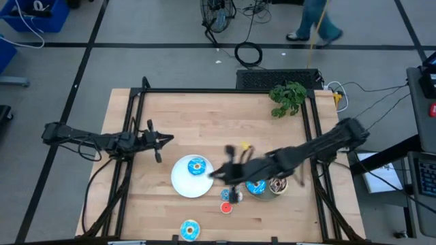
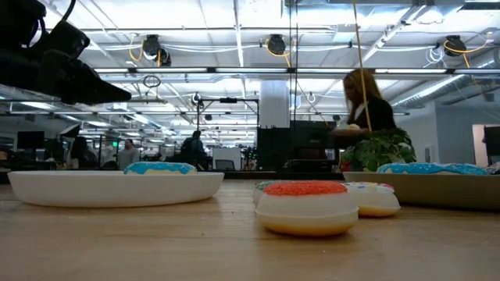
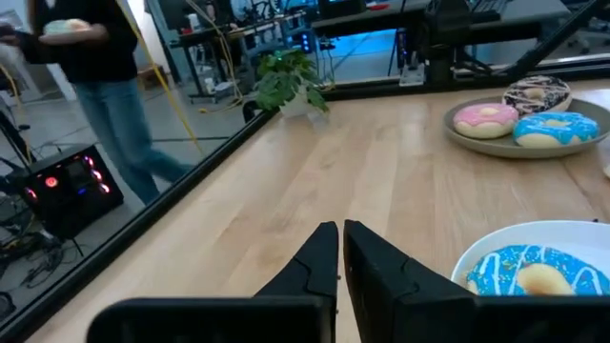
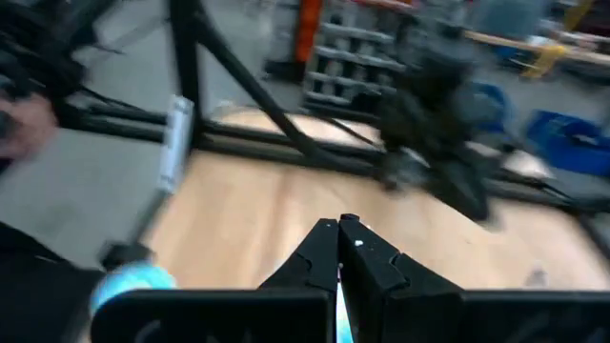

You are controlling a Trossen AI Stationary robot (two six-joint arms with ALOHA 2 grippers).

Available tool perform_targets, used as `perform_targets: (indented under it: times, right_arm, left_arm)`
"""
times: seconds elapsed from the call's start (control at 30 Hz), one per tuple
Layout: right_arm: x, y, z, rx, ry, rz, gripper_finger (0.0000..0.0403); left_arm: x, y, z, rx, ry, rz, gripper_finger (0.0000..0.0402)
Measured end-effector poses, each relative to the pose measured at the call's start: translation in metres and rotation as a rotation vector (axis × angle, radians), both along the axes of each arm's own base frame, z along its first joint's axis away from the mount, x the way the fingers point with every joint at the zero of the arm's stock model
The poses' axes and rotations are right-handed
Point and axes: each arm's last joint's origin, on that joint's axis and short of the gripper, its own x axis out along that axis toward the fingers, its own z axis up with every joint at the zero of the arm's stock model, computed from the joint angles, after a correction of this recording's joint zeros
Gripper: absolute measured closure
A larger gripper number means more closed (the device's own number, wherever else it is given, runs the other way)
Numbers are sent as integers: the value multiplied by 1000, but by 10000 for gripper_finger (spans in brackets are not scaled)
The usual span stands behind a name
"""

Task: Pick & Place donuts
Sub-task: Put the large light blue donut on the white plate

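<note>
Wooden table w/ black frame; both arms reach in from the sides. Right arm stretches across from the far right edge, its right gripper up over the middle, just beside the white plate. In its wrist view the fingers are pressed together, nothing between them. Left arm sits at the left edge, left gripper near the white plate but apart from it, jaws also closed tight w/ nothing held – seen in the left wrist view.

White plate carries one blue-iced donut. Grey plate lies to the right of it, under the right arm, w/ another blue donut, a pink donut and a brown sprinkled donut on it. Small plant at the far right corner of the table.

Third blue donut lies alone near the front edge. Between the two plates, on bare wood: tiny red donut, and a pale one touching or just behind it – can't tell which.

A person stands beyond the table.
</note>
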Motion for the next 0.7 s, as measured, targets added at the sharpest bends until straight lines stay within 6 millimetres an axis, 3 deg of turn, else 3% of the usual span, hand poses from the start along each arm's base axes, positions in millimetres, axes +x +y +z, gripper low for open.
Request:
perform_targets:
  times: [0.13, 0.2, 0.37, 0.53, 0.7]
  right_arm:
    - [42, 20, -2, 57, 11, 85, 403]
    - [63, 28, -12, 81, 53, 108, 403]
    - [106, 46, -68, 59, 176, 162, 403]
    - [133, 59, -109, 46, 230, 201, 391]
    - [143, 74, -142, 27, 270, 236, 326]
  left_arm:
    - [0, 0, 1, 7, -1, -1, 388]
    - [0, 0, 1, 16, -7, -2, 395]
    - [0, 0, 1, 25, -3, -3, 391]
    - [0, 1, 1, 44, 4, 17, 373]
    - [-1, 1, 0, 44, 16, 46, 372]
